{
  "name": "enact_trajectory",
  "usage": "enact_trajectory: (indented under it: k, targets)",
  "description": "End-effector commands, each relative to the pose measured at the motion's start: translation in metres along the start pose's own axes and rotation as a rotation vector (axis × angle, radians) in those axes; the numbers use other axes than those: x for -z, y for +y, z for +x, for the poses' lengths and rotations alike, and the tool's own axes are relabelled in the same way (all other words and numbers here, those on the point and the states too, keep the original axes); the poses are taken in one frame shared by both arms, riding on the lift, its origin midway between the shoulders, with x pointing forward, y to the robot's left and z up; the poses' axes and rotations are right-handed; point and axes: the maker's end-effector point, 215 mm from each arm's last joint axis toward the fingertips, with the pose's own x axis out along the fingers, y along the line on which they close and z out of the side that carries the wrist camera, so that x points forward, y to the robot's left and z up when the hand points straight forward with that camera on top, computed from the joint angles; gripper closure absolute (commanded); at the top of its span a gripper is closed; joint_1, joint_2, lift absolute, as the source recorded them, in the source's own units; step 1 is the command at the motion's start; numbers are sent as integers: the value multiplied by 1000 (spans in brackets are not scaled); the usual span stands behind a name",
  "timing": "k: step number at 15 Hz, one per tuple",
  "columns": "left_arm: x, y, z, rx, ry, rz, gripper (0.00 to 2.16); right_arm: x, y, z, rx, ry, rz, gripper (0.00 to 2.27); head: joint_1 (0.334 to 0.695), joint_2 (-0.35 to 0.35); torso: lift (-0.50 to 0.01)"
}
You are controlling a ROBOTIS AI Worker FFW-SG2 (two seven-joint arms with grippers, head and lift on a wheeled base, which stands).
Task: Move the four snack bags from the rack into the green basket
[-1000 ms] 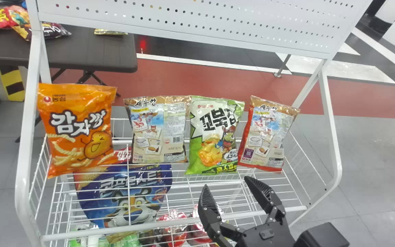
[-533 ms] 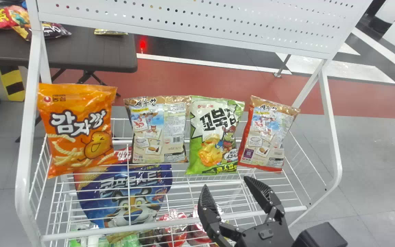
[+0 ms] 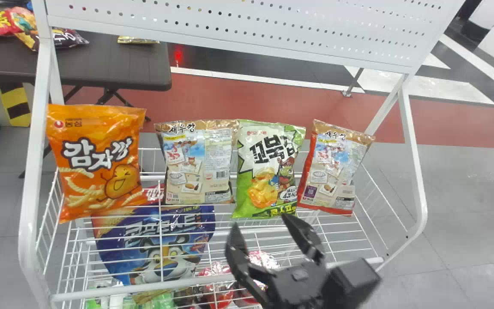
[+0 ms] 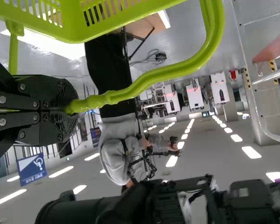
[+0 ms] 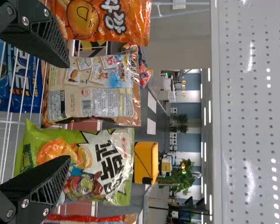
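Green snack bag (image 3: 268,176), probably next, stands nearly upright toward the back edge of the rack (image 3: 144,286), just beyond the empty, wide-parted right gripper (image 3: 260,221); left gripper (image 4: 73,107) clasps the green basket (image 4: 73,28).

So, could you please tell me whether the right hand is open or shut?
Open: the right hand has its fingers well apart, gripping nothing.

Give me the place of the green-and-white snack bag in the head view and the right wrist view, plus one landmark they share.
Head view: the green-and-white snack bag is just right of centre, third from left in the row.
Right wrist view: the green-and-white snack bag is partly behind a finger of the right gripper.
Shared landmark: the orange snack bag.
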Motion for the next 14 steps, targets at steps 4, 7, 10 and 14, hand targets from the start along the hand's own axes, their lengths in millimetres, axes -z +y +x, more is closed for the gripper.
enact_trajectory:
  k: [4,7,10,14]
  targets:
    - [9,-4,7,6,22,0,1609,16,94,114,-186,60,-20,127,695,-350,0]
    - [10,-5,7,7,24,1,1609,20,154,145,-293,76,-23,137,695,-240,0]
    - [9,-5,7,8,26,4,1609,27,178,171,-319,95,-25,144,695,-102,0]
    - [4,-5,2,5,35,12,1609,17,193,193,-376,86,-15,306,695,-25,0]
